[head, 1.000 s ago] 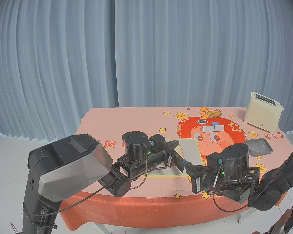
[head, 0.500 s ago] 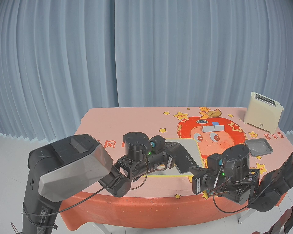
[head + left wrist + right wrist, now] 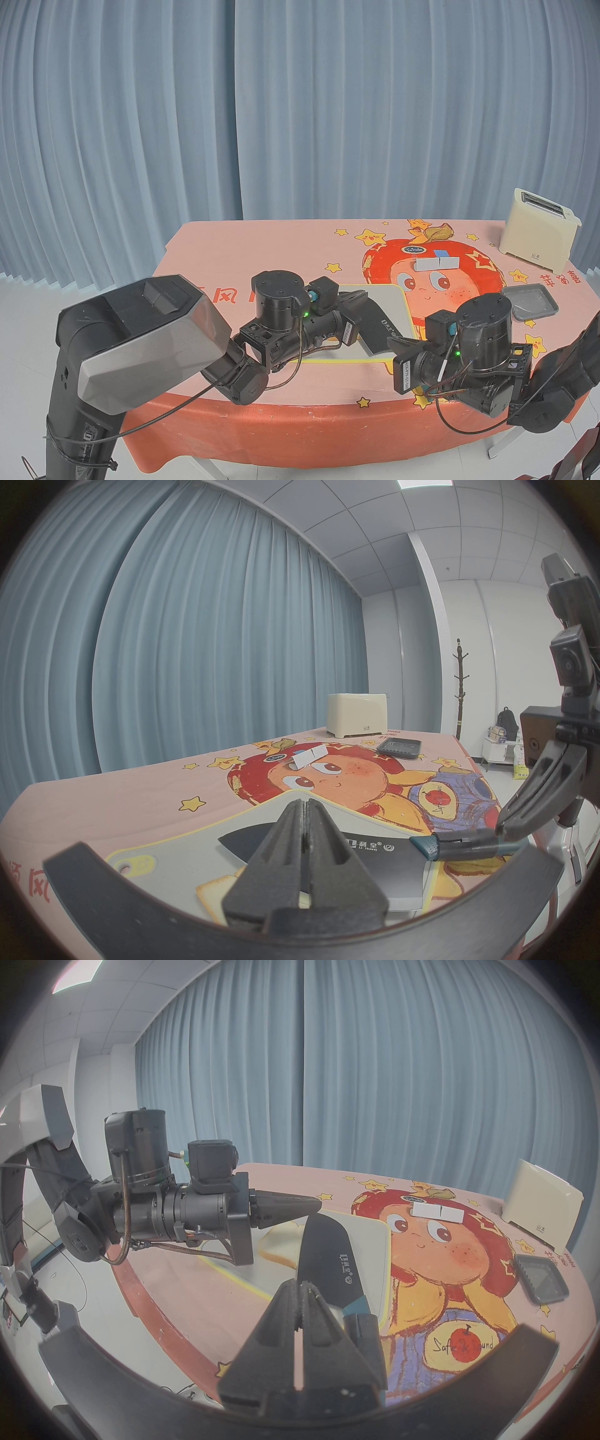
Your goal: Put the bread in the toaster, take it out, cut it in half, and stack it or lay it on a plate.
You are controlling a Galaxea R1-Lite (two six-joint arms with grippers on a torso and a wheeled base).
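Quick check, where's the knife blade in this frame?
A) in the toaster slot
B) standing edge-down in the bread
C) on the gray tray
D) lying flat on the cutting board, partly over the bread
D: the knife lies flat on the cutting board, with its blade covering part of the bread.

bread (image 3: 215, 892): only corner visible, rest hidden under knife (image 3: 369, 855) blade and behind left gripper (image 3: 306, 811). knife handle rear end hidden under right gripper (image 3: 481, 839). cutting board (image 3: 395, 300) near-left part hidden behind left gripper. whether left jaws touch bread: cannot tell. blade print too small to read.
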